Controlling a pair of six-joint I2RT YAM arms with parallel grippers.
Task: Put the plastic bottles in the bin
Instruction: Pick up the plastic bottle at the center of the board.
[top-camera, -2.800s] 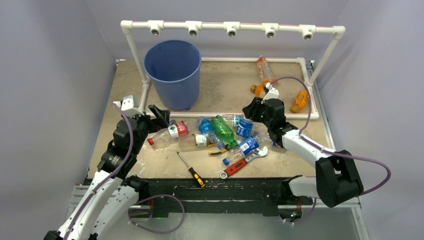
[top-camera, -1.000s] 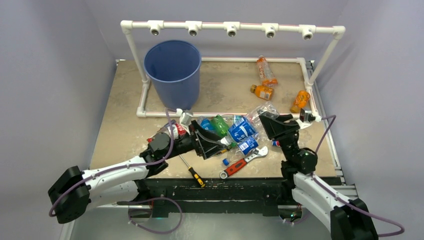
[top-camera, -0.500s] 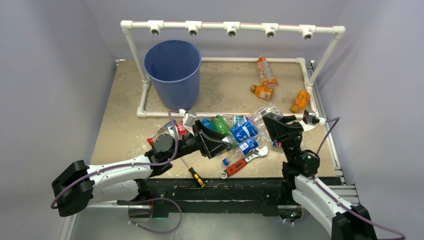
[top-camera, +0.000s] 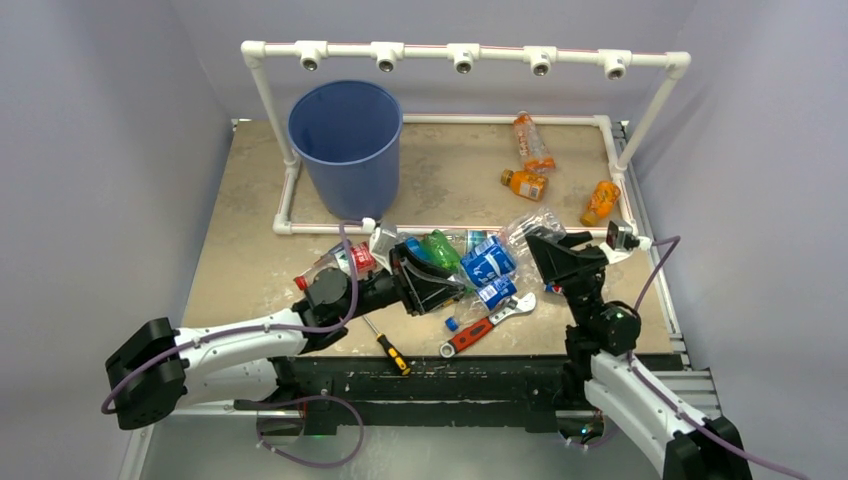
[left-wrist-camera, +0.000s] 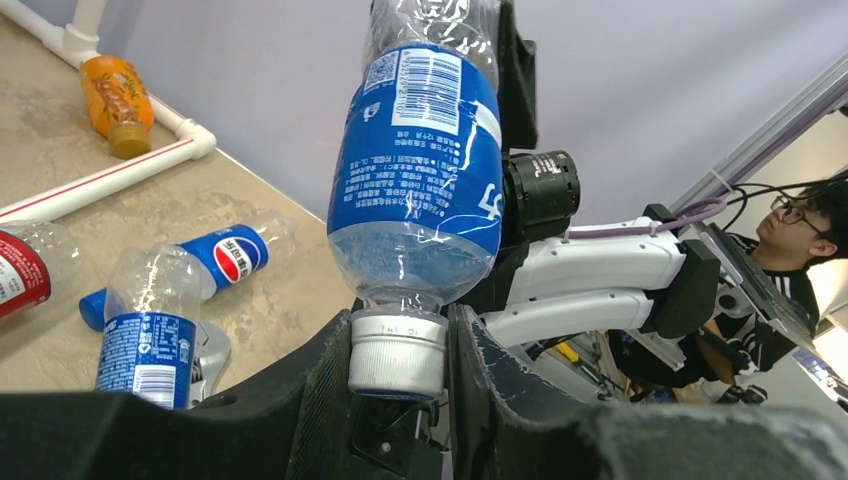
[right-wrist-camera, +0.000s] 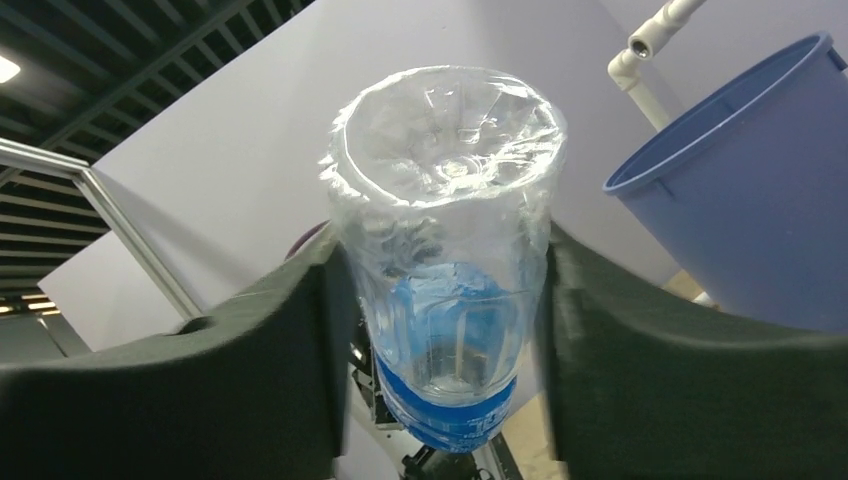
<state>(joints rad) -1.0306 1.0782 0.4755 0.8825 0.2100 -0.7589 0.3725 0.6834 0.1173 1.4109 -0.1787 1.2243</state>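
Blue-labelled bottle (top-camera: 487, 262) held by both hands over the bench (top-camera: 250, 200), well apart from the bin (top-camera: 350, 185).
The left hand (left-wrist-camera: 398, 338) pinches the bottle's white cap (left-wrist-camera: 397, 365), a finger pressed on each side; the right hand (right-wrist-camera: 445, 265) clamps the clear body near its base. Below it, a heap of bottles (top-camera: 497, 290) lies toward the front of the bench, among them a green bottle (top-camera: 445, 250) and a red-labelled bottle (top-camera: 347, 262). Three orange bottles (top-camera: 525, 183) lie at the far right, inside the white pipe frame (top-camera: 465, 50). The bin stands upright at the frame's left end. A red-handled wrench (top-camera: 478, 328) and a screwdriver (top-camera: 385, 340) lie near the front edge.
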